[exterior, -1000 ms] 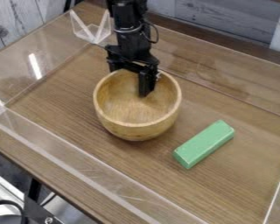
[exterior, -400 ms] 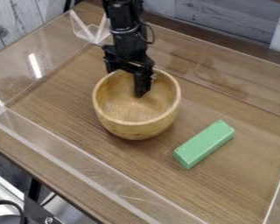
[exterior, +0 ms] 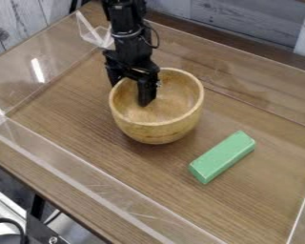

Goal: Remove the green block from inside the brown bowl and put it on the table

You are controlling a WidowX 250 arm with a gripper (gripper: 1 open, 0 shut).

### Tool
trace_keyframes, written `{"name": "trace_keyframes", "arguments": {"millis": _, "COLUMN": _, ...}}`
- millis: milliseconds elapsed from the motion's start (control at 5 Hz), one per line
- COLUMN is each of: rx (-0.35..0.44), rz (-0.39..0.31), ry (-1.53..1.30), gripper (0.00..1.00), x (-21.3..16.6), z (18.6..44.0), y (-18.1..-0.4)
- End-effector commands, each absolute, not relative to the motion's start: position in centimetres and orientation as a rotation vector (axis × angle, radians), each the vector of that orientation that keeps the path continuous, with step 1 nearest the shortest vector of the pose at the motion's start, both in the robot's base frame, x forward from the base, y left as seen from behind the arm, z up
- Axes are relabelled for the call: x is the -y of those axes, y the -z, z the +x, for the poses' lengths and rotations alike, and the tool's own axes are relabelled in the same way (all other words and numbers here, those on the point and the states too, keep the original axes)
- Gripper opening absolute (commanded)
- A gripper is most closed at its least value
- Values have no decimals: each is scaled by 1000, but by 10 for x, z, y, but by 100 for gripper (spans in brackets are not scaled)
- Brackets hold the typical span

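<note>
The green block lies flat on the table, to the front right of the brown bowl and apart from it. The bowl's inside shows only bare wood. My gripper points straight down at the bowl's back left rim and is open. One dark finger reaches down inside the bowl and the other is outside, with the bowl's wall between them. The bowl looks slightly tipped.
Low clear acrylic walls edge the tabletop on all sides. A white cable hangs beside the arm at the back. The block sits near the right wall.
The gripper has slid a little to the left, still open. The bowl has shifted slightly up and to the right in the picture. The green block has not moved.
</note>
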State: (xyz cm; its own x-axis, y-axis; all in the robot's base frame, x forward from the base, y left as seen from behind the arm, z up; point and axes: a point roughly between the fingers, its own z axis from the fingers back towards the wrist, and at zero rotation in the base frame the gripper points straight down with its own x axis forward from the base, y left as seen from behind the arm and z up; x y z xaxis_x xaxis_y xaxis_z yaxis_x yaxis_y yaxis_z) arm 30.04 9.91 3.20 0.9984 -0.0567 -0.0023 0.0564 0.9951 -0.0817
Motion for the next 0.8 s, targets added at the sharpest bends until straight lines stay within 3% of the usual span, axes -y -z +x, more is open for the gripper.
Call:
{"name": "trace_keyframes", "arguments": {"millis": 0, "rx": 37, "rz": -60, "ry": 58, "gripper": 100, "x": -102, "z": 302, "y": -46}}
{"name": "trace_keyframes", "arguments": {"millis": 600, "rx": 25, "rz": -62, "ry": 61, "gripper": 100, "x": -98, "z": 298, "y": -43}}
